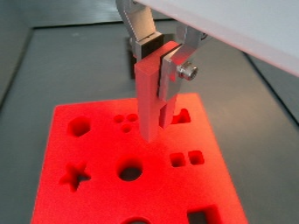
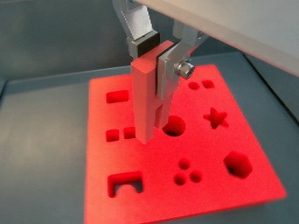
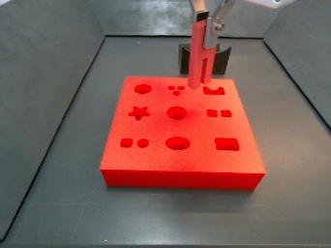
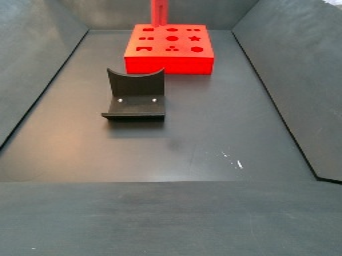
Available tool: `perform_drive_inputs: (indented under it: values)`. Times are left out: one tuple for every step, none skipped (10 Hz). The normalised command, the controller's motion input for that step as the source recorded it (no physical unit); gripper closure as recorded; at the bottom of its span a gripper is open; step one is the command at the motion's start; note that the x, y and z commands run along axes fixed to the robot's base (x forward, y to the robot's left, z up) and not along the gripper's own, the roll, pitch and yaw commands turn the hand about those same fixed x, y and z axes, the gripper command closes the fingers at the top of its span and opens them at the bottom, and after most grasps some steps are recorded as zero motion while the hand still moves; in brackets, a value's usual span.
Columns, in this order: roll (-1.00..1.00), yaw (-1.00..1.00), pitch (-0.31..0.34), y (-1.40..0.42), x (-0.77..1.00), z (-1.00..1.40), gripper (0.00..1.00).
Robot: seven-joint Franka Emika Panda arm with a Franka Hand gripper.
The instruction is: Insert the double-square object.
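My gripper [image 1: 155, 66] is shut on the double-square object [image 1: 149, 96], a long slim bright-red bar held upright between the silver fingers. It also shows in the wrist view [image 2: 146, 96] and in both side views [image 3: 200, 58] [image 4: 158, 10]. The bar's lower end hangs just above the big flat red block [image 3: 181, 126] with shaped holes, over its far part. The pair of small square holes [image 1: 186, 159] [image 2: 121, 135] [image 3: 220, 113] lies apart from the bar's tip. The block sits at the far end of the bin [image 4: 170, 48].
A dark grey curved holder [image 4: 135, 96] stands on the bin floor in front of the block, and shows behind the block in a side view [image 3: 223, 60]. Dark sloped bin walls [image 3: 52, 107] enclose the floor on all sides.
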Motion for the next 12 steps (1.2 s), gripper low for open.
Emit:
perform_drive_inputs:
  values:
    - [-0.01, -0.85, 0.024, 0.03, 0.23, -0.08, 1.00]
    - [0.00, -0.81, 0.029, 0.03, 0.26, -0.09, 1.00]
    - [0.00, -0.75, 0.043, 0.00, 0.31, -0.08, 1.00]
    - [-0.02, -0.64, 0.034, 0.00, 0.44, -0.04, 1.00]
    - [-0.01, -0.61, 0.023, -0.03, 0.47, -0.08, 1.00]
    - [0.00, -0.64, 0.026, -0.03, 0.43, -0.11, 1.00]
    - [0.01, -0.68, 0.073, -0.05, 0.29, -0.17, 1.00]
    - [0.03, -0.69, 0.110, -0.07, 0.21, -0.18, 1.00]
    - [0.05, -0.66, 0.127, -0.09, 0.19, -0.19, 1.00]
    - [0.10, -0.62, 0.163, -0.14, 0.16, -0.18, 1.00]
    - [0.40, -0.29, 0.287, -0.33, 0.00, 0.03, 1.00]
    - [0.42, -0.25, 0.251, -0.37, 0.00, 0.05, 1.00]
